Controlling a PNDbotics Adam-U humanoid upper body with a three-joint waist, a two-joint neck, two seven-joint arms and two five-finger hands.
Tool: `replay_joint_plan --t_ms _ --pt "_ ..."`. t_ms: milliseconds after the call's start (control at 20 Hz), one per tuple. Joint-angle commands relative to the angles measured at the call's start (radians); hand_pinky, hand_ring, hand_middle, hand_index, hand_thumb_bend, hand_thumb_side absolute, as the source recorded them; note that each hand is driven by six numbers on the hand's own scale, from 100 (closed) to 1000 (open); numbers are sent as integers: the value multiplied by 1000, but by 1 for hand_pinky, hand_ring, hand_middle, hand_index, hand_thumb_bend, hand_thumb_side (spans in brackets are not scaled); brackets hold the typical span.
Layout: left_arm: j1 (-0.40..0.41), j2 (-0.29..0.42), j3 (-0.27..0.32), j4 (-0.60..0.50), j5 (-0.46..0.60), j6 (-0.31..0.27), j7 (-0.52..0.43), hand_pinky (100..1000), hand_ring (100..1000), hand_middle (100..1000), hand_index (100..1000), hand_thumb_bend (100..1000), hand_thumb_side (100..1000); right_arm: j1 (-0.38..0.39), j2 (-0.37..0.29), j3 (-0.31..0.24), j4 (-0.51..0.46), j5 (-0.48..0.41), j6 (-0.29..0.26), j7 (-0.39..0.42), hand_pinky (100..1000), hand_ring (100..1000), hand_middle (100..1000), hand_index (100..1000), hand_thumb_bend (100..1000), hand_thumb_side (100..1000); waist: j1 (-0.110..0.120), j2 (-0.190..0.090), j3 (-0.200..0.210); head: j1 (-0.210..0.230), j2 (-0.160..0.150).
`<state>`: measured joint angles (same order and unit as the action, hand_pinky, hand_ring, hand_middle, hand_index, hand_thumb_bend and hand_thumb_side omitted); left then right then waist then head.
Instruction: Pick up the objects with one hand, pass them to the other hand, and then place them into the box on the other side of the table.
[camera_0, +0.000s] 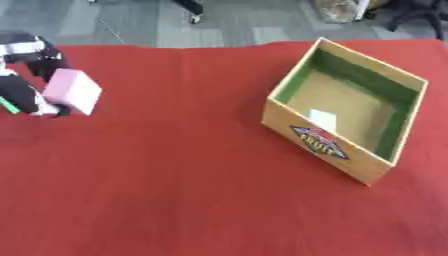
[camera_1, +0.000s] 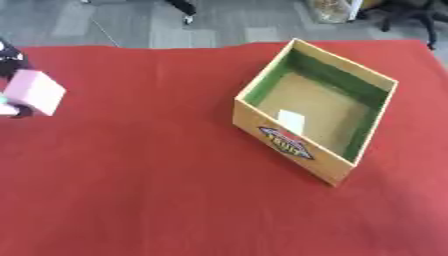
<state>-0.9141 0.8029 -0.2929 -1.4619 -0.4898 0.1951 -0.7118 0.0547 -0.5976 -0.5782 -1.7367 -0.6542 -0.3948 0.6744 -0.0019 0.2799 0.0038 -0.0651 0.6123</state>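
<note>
- One left hand (camera_0: 26, 75), far left edge, fingers curled round a pink block (camera_0: 73, 91) held over the red bench (camera_0: 175, 175).
- One wooden box (camera_0: 325, 148), right side, white card (camera_0: 323, 119) lying inside.

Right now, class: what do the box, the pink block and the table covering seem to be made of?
Box: probably thin wood or plywood, matte tan walls with green-lined inner sides and a printed label. Pink block, held in the left robot hand: possibly foam or plastic, plain and matte; unclear. Table covering: red cloth, dull with a soft crease.
</note>
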Motion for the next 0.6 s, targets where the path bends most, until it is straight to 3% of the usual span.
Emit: replay_joint_plan --t_ms 50,100,300,600 --pt "9 56 14 -84 48 23 29 723 601 493 486 375 100 8 -51 -12 -10 -18 -7 -6 891 1000 841 1000 100 504 -4 -28 3 -5 -2" --pt "21 60 18 -106 64 33 47 720 593 486 486 369 100 10 -54 -11 -11 -21 -9 -7 891 1000 841 1000 100 470 -5 -31 4 -6 -2" --pt "81 62 36 -188 153 86 162 714 569 462 485 336 100 17 -61 -9 -13 -31 -12 -12 890 1000 842 1000 100 474 -5 -41 7 -7 0" --pt "191 -3 75 -277 302 166 375 692 526 426 488 216 100 19 -69 -6 -16 -38 -9 -13 890 1000 842 1000 100 470 -4 -50 12 -14 2"
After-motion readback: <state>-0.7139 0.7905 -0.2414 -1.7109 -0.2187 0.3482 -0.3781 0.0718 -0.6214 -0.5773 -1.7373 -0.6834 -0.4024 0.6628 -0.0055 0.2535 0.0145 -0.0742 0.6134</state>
